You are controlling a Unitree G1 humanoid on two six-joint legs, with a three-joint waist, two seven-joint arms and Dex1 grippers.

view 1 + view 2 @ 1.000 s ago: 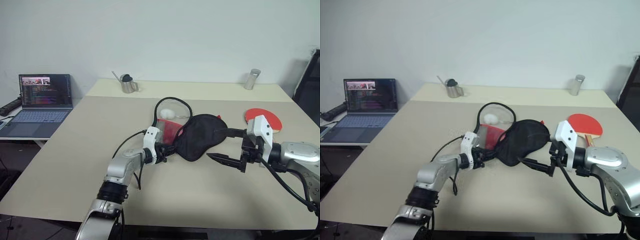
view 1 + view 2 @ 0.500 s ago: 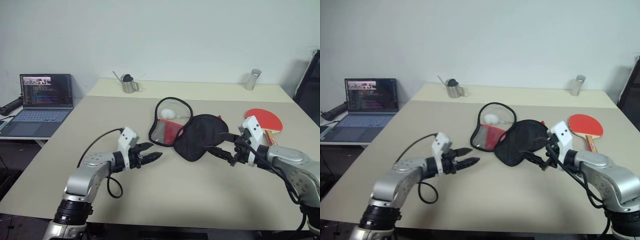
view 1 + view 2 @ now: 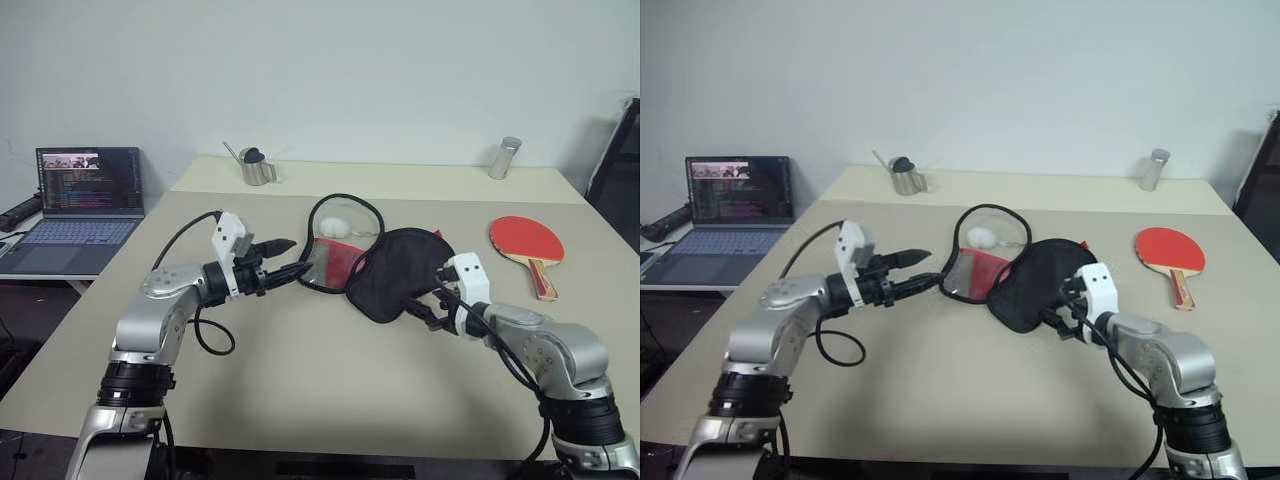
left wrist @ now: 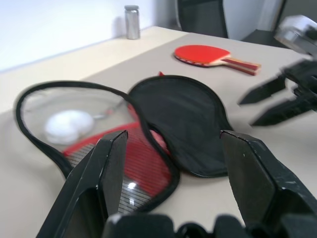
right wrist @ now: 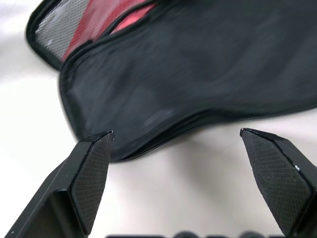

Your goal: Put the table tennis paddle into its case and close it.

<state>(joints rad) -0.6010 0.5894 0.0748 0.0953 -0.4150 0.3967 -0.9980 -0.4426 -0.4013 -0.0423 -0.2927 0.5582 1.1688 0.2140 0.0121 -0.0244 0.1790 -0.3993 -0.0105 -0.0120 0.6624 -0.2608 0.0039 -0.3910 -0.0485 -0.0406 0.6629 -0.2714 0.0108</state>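
Hovering over the desk's [image 3: 130, 300] left half, the left gripper [image 3: 285, 270] had its jaws spread on nothing, tips aimed right at the case [image 3: 375, 262], which lay just beyond them. The case sat mid-desk, unzipped and splayed flat: a mesh-and-red half on the left with something white inside, a black-lined half on the right. The right gripper [image 3: 425, 308] was low at that black half's near right edge, jaws spread wide and empty, pointing left and slightly down at the rim. The paddle [image 3: 527, 244] lay flat on the desk, well apart to the far right, red face up, its round head far and its wooden handle running toward the near edge. The right arm looked much the nearer to it; reaching the handle would probably mean swinging that gripper rightward.
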